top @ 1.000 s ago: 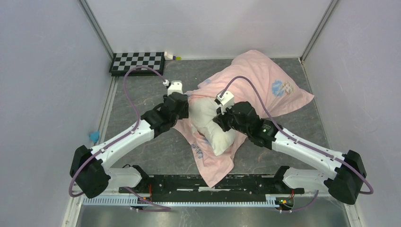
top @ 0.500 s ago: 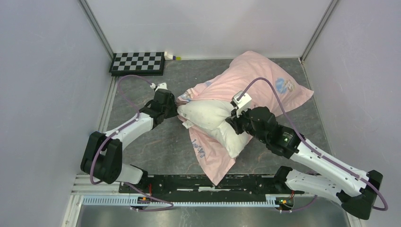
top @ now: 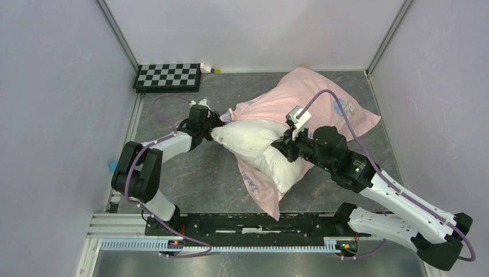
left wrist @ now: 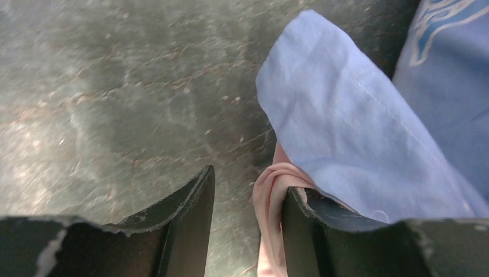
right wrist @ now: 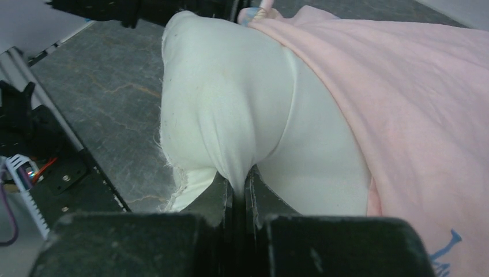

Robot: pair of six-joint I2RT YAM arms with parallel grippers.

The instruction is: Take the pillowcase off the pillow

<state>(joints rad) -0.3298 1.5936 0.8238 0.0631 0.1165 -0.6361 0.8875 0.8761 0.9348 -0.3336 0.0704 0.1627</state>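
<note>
We note pillowcase [top: 262,193] pink side up on worktop [top: 190,173], near corner toward bases. Our right hand [right wrist: 237,179] clamped on pillow [top: 254,135] fold. Pillow partly out, lying mid-worktop. Our left hand [left wrist: 248,183] fingers spread, pillowcase hem between them, unpinched. Rest of pillowcase heaped far right.

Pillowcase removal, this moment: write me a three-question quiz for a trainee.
1. True or false: the right gripper is shut on the pillow.
2. In the top view, which colour does the pillowcase mostly show? A pink, B blue, C white.
3. Fill in: the left gripper is ___, with pink fabric between its fingers.
Key: 1 true; 2 A; 3 open.
</note>
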